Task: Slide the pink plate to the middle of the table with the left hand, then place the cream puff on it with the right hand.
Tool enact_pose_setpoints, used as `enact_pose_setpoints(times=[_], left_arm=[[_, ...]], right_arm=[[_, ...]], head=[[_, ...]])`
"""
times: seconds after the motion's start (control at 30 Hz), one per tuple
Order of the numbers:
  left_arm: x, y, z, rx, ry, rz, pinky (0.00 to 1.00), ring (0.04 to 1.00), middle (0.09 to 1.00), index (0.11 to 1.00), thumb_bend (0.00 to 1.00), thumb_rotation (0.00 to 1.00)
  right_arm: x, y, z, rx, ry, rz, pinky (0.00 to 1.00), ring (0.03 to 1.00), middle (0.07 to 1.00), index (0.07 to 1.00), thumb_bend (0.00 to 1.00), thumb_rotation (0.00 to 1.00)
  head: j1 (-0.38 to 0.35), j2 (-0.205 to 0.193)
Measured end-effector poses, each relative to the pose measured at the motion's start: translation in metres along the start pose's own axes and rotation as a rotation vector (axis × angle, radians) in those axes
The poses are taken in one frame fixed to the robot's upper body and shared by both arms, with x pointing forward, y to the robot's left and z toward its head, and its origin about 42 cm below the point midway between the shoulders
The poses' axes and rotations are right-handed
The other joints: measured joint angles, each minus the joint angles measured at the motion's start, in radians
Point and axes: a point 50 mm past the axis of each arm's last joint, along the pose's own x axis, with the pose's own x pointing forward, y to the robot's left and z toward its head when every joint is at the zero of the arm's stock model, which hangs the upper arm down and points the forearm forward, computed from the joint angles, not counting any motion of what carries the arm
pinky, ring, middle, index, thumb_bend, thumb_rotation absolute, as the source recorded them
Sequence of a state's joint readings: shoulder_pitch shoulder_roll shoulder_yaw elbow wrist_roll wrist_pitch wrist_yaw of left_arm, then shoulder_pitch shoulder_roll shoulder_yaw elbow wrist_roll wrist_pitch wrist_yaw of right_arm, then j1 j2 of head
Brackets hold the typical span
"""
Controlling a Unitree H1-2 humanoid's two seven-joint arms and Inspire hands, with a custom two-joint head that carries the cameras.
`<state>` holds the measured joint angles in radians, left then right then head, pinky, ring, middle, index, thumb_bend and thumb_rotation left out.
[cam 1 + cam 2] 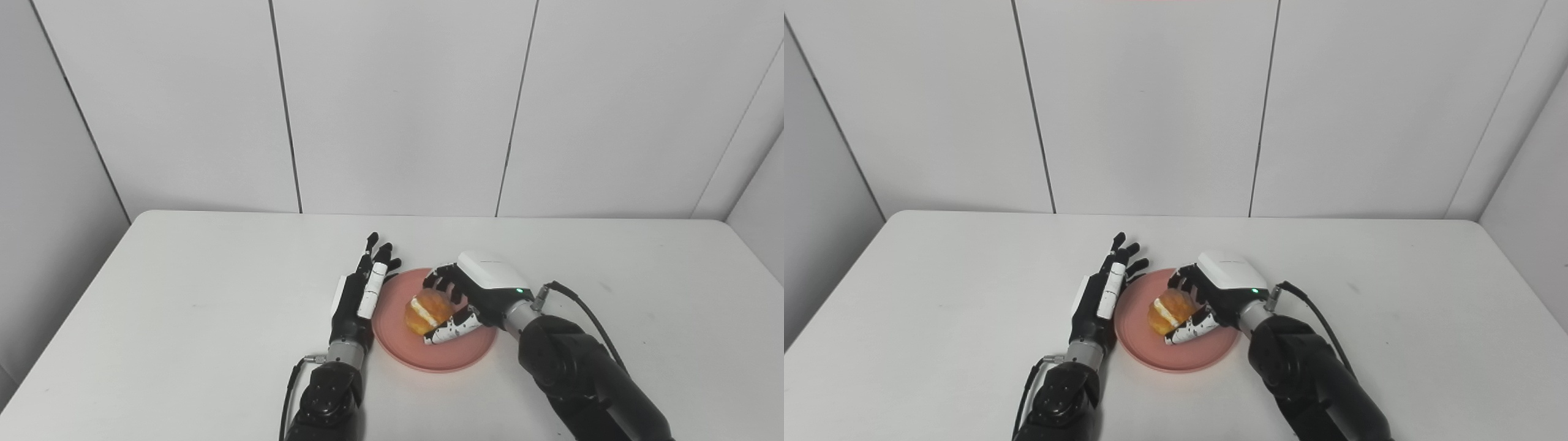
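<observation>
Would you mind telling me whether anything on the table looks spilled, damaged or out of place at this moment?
Nothing stands out. The pink plate lies flat on the table, the cream puff sits over it whole in the right robot hand, and the left robot hand rests open at the plate's left rim. No crumbs or spills show.

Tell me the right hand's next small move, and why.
Probably open the right hand and let go. It is shut on the puff, which already sits over the plate, mid-table. The left hand lies open at the plate's left rim, so nothing seems left but the release.
</observation>
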<state>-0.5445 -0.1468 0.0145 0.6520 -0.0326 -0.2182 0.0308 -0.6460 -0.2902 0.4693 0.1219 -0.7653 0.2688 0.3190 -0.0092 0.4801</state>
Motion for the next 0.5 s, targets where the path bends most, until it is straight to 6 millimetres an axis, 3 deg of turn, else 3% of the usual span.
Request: enact_pose_setpoints(times=[0.3, 0.5], left_arm=[[0.001, -0.001, 0.0, -0.006, -0.001, -0.005, 0.85, 0.884, 0.985, 1.0, 0.8, 0.91], [0.001, -0.001, 0.0, -0.006, -0.002, -0.004, 0.84, 0.87, 0.955, 1.0, 0.8, 0.92]], right_arm=[[-0.006, -0.01, 0.005, -0.001, -0.033, -0.016, 0.7, 0.832, 0.841, 0.803, 1.0, 0.47], [-0.013, -0.023, 0.012, 0.011, -0.07, -0.065, 0.69, 0.805, 0.824, 0.797, 1.0, 0.48]], head=[[-0.005, 0.0], [-0.008, 0.002]])
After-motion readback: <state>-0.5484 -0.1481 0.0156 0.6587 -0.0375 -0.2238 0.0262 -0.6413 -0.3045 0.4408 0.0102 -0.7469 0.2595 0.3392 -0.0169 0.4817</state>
